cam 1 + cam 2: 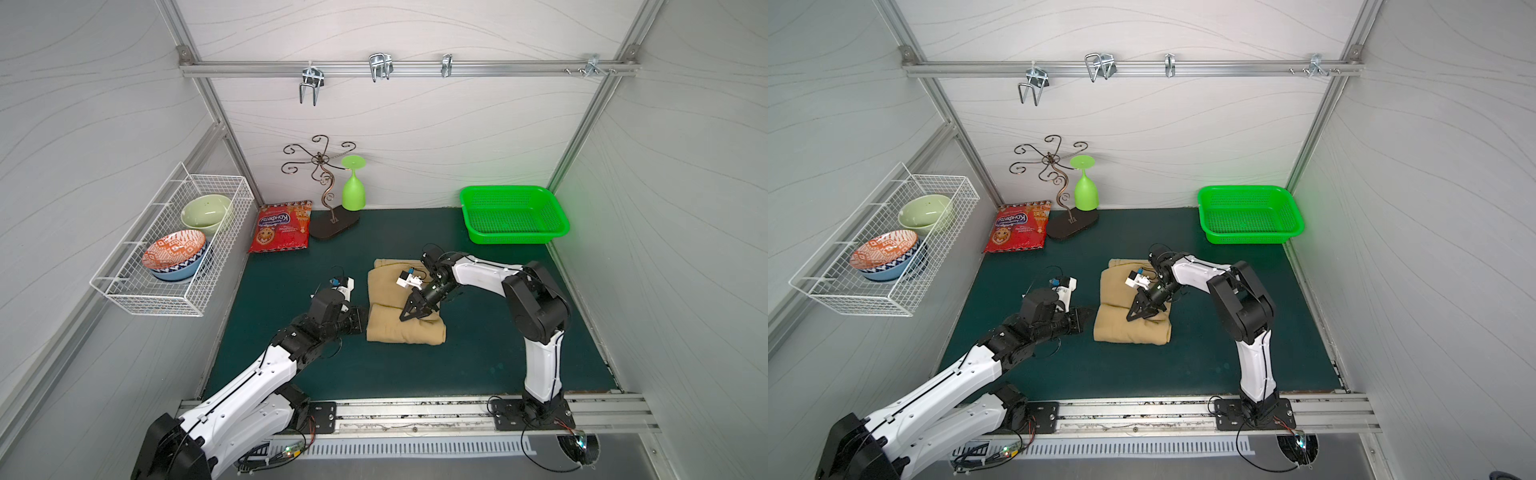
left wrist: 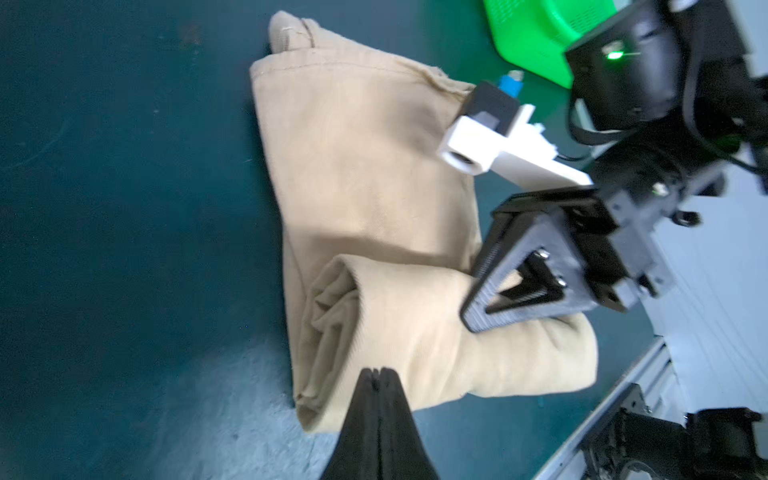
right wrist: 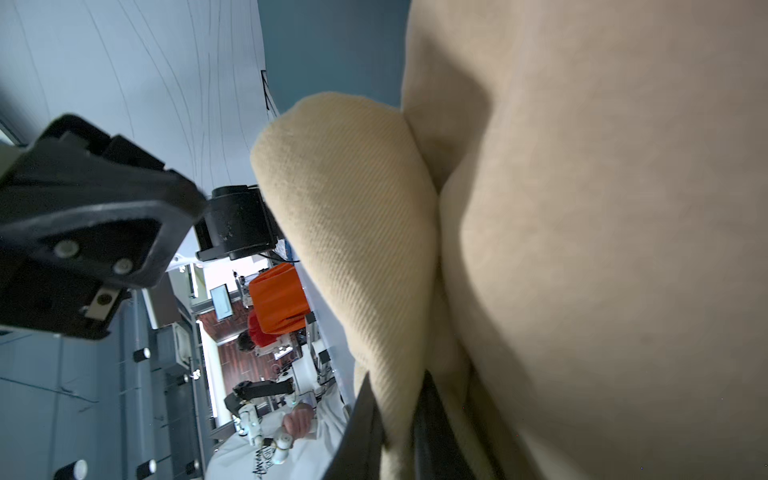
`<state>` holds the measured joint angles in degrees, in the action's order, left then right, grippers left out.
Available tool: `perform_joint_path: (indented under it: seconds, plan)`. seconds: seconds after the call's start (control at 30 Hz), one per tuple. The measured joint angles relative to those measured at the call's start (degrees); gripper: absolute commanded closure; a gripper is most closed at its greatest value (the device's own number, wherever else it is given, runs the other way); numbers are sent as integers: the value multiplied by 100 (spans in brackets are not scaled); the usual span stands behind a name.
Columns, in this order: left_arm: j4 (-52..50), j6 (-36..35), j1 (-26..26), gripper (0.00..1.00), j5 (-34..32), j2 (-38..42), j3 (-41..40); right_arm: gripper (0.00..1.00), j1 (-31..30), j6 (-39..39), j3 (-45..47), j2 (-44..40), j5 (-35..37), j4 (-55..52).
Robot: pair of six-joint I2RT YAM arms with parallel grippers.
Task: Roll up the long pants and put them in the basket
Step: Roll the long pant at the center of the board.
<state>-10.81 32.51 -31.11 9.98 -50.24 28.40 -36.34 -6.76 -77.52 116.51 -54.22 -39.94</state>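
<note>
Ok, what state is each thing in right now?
long pants: near end rolled, far part flat on the mat.
right gripper: shut on a fold of the long pants.
left gripper: shut, empty, beside the rolled end.
green basket: upright, empty.
green goblet: upside down.
patterned bowls: nested, in the wire basket.

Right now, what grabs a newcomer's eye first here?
The tan pants, half rolled, lie in the middle of the mat, and the right end effector is pinched shut on the roll. The left end effector sits shut at the roll's end. A bright green basket stands in the far right corner.
</note>
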Motion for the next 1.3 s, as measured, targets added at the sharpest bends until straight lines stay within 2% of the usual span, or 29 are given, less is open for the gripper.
perform_joint_path:
  seconds: [0.13,0.2,0.23,0.3,0.4,0.47,0.5,0.53,0.7,0.8,0.9,1.17,1.3]
  plan:
    - [776,2,-98,91,289,-444,0,100,81,70,-323,393,-17,-140]
    - [1226,0,-236,93,315,-942,0,100,81,74,-374,470,-4,-162]
    - [1443,0,-308,94,315,-1239,0,96,79,76,-376,476,15,-162]
    - [1923,11,-435,97,278,-1976,0,83,61,109,-376,476,94,-162]
    - [2343,107,-533,99,107,-3010,11,72,31,195,-369,461,332,-131]
    - [2590,192,-544,99,15,-3421,59,53,-15,212,-245,332,647,24]
    - [2651,225,-546,99,-37,-3515,114,35,-48,205,-111,168,881,173]
    - [2682,258,-555,99,-96,-3547,153,32,-87,192,72,-74,1134,310]
    - [2726,330,-577,99,-387,-3602,186,30,-647,118,1110,-2124,2638,752]
    - [2730,361,-581,100,-442,-3613,186,44,-1198,-7,1530,-3191,3432,1126]
    - [2763,374,-581,100,-487,-3652,186,61,-1504,-251,2061,-3766,3442,1655]
    - [2723,372,-581,100,-529,-3694,245,72,-1311,-715,2693,-2763,3353,2302]
    - [2656,369,-581,100,-638,-3615,245,72,-815,-1001,2896,-2498,3167,2806]
